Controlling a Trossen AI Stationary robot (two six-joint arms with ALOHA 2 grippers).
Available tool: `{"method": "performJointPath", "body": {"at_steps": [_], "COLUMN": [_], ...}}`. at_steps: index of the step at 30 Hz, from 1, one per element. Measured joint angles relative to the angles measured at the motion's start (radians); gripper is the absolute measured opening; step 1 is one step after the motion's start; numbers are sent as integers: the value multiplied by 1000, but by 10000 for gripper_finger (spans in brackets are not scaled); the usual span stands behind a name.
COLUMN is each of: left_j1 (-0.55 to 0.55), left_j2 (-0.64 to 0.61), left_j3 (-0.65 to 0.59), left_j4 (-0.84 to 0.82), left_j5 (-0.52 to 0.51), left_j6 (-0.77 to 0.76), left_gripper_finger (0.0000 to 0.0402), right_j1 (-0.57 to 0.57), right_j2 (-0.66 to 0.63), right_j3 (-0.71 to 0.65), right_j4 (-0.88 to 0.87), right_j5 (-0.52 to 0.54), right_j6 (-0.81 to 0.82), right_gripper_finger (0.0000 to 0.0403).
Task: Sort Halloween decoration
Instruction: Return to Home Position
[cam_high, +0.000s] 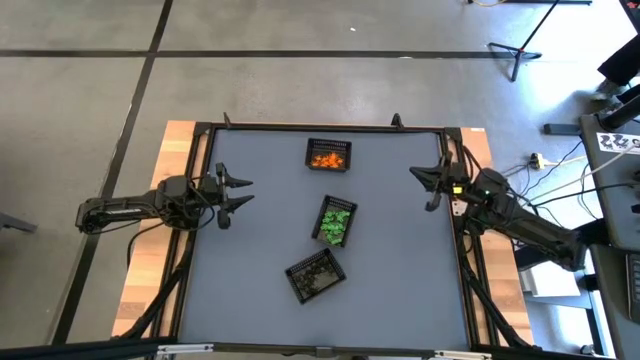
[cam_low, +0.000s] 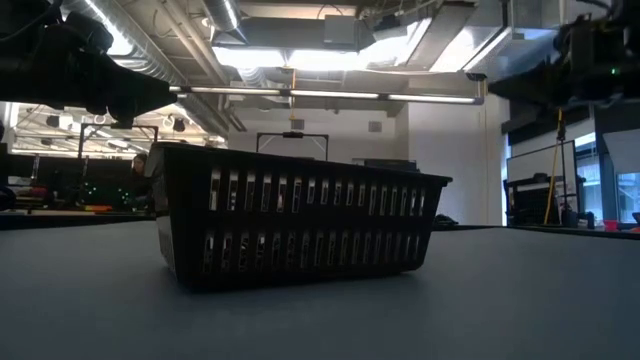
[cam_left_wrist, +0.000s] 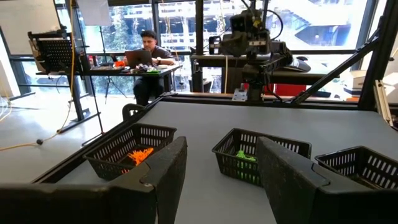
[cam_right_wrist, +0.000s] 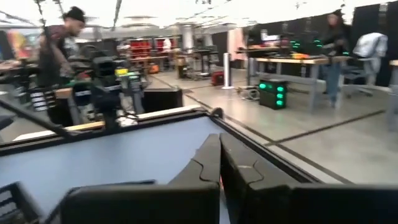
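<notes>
A grey-blue table top (cam_high: 250, 270) framed by black rails is seen from above, with a dark robot arm at each side. Three small rectangular black mesh baskets stand in a loose line down the middle of the table, apart from one another.

The far basket (cam_high: 328, 155) holds a heap of tiny orange trinkets (cam_high: 326, 159). The middle basket (cam_high: 335, 222), turned at a slant, holds tiny green trinkets (cam_high: 337, 220). The near basket (cam_high: 315, 276), also turned at a slant, holds small dark trinkets (cam_high: 317, 279) that are hard to tell from the mesh. No trinkets show on the bare table around the baskets.

The left gripper (cam_high: 240, 193) hovers over the left part of the table, pointing toward the baskets and well apart from them. Its two dark fingers (cam_left_wrist: 168, 171) are partly open and have nothing between them. In the left wrist view all three baskets show beyond them.

The right gripper (cam_right_wrist: 219, 144) hovers at the right edge of the table, well apart from the baskets. Its two fingers are pressed together with only a thin seam between them, and they hold nothing.

From table height, one black mesh basket fills the foreground, standing flat on the table.

Beyond the table, a person (cam_left_wrist: 148, 53) sits at a desk with a laptop, and other people stand in the workshop behind.
</notes>
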Motion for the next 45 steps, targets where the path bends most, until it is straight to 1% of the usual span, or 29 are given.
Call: {"method": "performJointPath", "body": {"at_steps": [4, 6, 8, 10, 14, 21, 23, 26, 31, 32, 34, 37, 42, 45], "left_j1": [0, 0, 0, 0, 0, 0, 0, 0, 0, 0, 0, 0, 0, 0], "left_j2": [0, 0, 0, 0, 0, 0, 0, 0, 0, 0, 0, 0, 0, 0], "left_j3": [0, 0, 0, 0, 0, 0, 0, 0, 0, 0, 0, 0, 0, 0], "left_j4": [0, 0, 0, 0, 0, 0, 0, 0, 0, 0, 0, 0, 0, 0], "left_j5": [0, 0, 0, 0, 0, 0, 0, 0, 0, 0, 0, 0, 0, 0], "left_j6": [0, 0, 0, 0, 0, 0, 0, 0, 0, 0, 0, 0, 0, 0], "left_gripper_finger": [189, 189, 189, 189, 189, 189, 189, 189, 189, 189, 189, 189, 189, 189], "right_j1": [0, 0, 0, 1, 1, 16, 58, 152, 330, 356, 391, 407, 404, 404], "right_j2": [-42, -44, -44, -44, -47, -48, -48, -49, -48, -48, -48, -54, -95, -93], "right_j3": [-56, -78, -97, -114, -121, -121, -121, -121, -121, -121, -121, -117, -113, -112], "right_j4": [11, 42, 87, 136, 149, 133, 133, 129, 101, 106, 109, 98, 95, 75], "right_j5": [102, 130, 109, 53, -19, 17, 50, 137, 361, 392, 420, 422, 286, 288], "right_j6": [13, -14, -40, -62, -84, -13, -14, -41, -123, -145, -166, -173, -187, -189], "right_gripper_finger": [1, 1, 1, 1, 1, 1, 1, 1, 1, 1, 1, 1, 0, 0]}}
